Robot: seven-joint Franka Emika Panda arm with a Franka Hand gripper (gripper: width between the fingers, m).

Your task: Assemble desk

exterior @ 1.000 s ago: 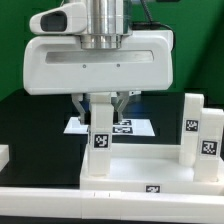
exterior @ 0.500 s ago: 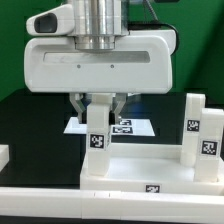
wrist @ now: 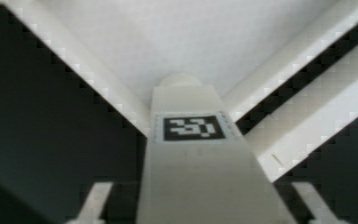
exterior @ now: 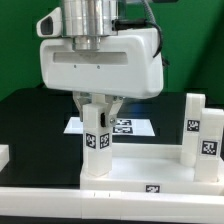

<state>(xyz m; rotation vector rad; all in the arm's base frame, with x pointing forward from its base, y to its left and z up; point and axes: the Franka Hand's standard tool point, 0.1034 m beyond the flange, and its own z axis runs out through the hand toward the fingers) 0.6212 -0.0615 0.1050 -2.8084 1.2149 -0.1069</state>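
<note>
At the tabletop's (exterior: pixel 140 168) left corner, I saw my gripper (exterior: pixel 99 106) clamped on an upright leg (exterior: pixel 97 145).

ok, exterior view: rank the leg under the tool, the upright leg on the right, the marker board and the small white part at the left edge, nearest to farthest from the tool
1. Leg between the fingers of the tool, centre.
2. Marker board, just behind it.
3. Upright leg, exterior view's right; small white part, left edge: too close to call.
</note>
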